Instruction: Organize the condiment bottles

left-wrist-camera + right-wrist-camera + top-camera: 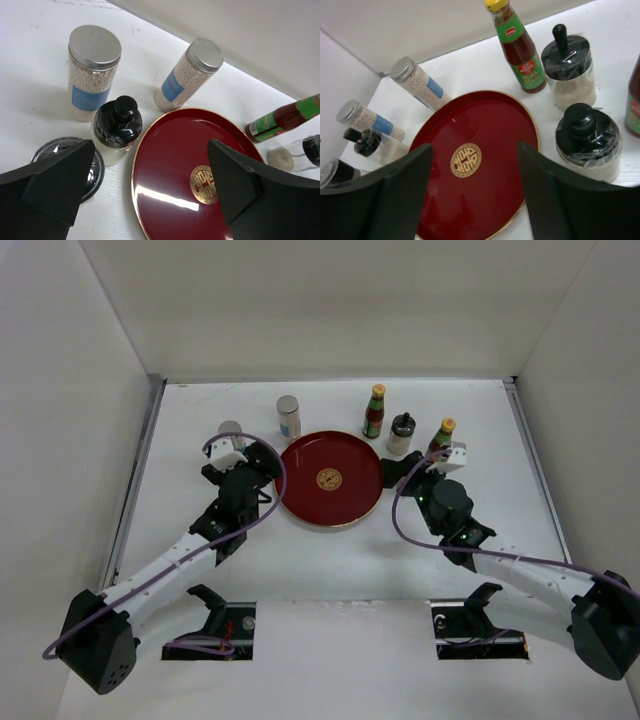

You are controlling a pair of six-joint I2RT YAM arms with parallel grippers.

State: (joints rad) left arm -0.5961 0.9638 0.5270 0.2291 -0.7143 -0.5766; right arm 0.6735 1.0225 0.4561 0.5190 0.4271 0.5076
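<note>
Fingers (55, 182) of the left gripper (150, 152) are gaping wide, those of the right gripper (474, 149) partway, both holding nothing. Beside and behind the red plate (305, 465), silver-capped shakers (94, 75), sauce bottles (520, 50) and black-topped shakers (587, 142) are standing: likely rigid, slick, light; squeezing mid-body suits.

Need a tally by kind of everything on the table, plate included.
Silver-capped shakers: 2
Black-topped shakers: 3
Red sauce bottles: 2
Half-hidden jar, kind unclear: 1
Red plate: 1
Total: 9
</note>
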